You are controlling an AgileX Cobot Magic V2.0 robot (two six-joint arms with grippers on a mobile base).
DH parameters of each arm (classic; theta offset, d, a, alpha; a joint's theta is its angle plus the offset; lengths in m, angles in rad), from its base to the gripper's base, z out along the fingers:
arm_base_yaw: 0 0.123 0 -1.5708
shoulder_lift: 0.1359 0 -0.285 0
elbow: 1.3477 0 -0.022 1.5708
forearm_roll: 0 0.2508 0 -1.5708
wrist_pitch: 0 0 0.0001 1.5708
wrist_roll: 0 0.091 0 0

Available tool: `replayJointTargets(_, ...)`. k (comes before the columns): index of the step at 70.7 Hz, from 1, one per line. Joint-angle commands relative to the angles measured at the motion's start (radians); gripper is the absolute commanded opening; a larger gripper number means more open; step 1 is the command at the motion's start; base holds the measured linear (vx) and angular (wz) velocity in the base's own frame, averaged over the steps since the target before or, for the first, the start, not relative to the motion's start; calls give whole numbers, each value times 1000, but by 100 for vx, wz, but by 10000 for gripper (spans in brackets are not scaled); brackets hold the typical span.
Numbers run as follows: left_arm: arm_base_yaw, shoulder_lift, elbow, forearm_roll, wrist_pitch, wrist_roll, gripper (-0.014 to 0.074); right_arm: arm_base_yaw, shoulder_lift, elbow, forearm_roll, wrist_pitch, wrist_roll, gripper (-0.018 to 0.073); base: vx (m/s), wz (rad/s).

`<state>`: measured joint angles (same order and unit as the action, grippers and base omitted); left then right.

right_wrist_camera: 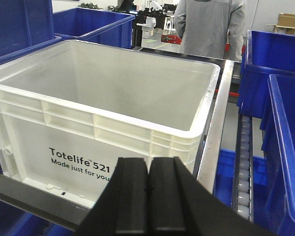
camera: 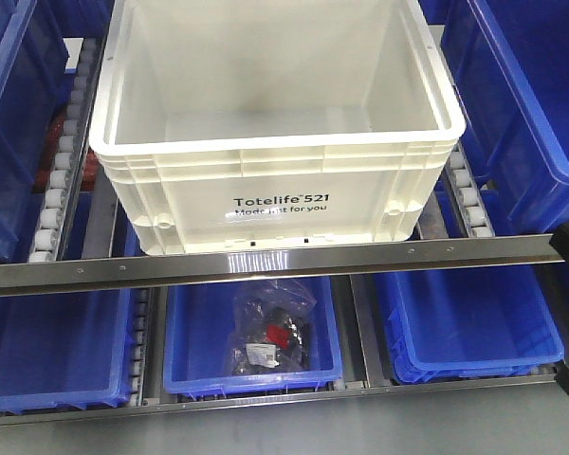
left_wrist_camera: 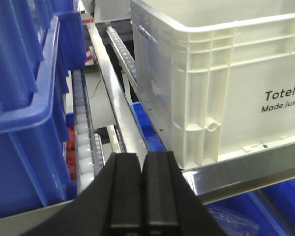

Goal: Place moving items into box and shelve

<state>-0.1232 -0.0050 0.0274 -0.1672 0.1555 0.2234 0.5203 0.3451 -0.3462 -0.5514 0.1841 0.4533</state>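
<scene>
The box (camera: pixel 275 180) is a large white crate printed "Totelife 521". It sits on the upper shelf level behind a metal front rail. The part of its inside that shows holds nothing. The moving items are out of view. My left gripper (left_wrist_camera: pixel 142 157) is shut and empty, in front of the box's (left_wrist_camera: pixel 211 73) left front corner and a little to its left. My right gripper (right_wrist_camera: pixel 148 160) is also shut and empty, facing the front wall of the box (right_wrist_camera: pixel 88 132) near its right corner.
Blue bins (camera: pixel 19 114) (camera: pixel 531 104) flank the box. White roller tracks (camera: pixel 62 180) (right_wrist_camera: pixel 243 162) run beside it, and a steel rail (camera: pixel 266 261) crosses the front. Below, a blue bin (camera: pixel 185 365) holds bagged items. A person in grey (right_wrist_camera: pixel 209 24) stands behind the shelf.
</scene>
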Motion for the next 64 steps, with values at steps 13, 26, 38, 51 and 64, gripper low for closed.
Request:
replayJointTargets(13,1,-21,25,-1,-90,3,-6,-2,11,-30,-18,-73,-1,-8,0,0)
replayJointTargets(26,1,-21,25,-1,-90,3,-6,-2,11,-30,-18,-73,-1,-8,0,0)
replayJointTargets(38,1,-21,25,-1,-90,3,-6,-2,11,-30,-18,-73,-1,-8,0,0)
replayJointTargets(51,1,-21,25,-1,-90,3,-6,-2,11,-30,-18,-73,-1,-8,0,0)
replayJointTargets(64,1,-21,25,-1,-90,3,-6,-2,9,-12,401,-25,-327,-8,0,0)
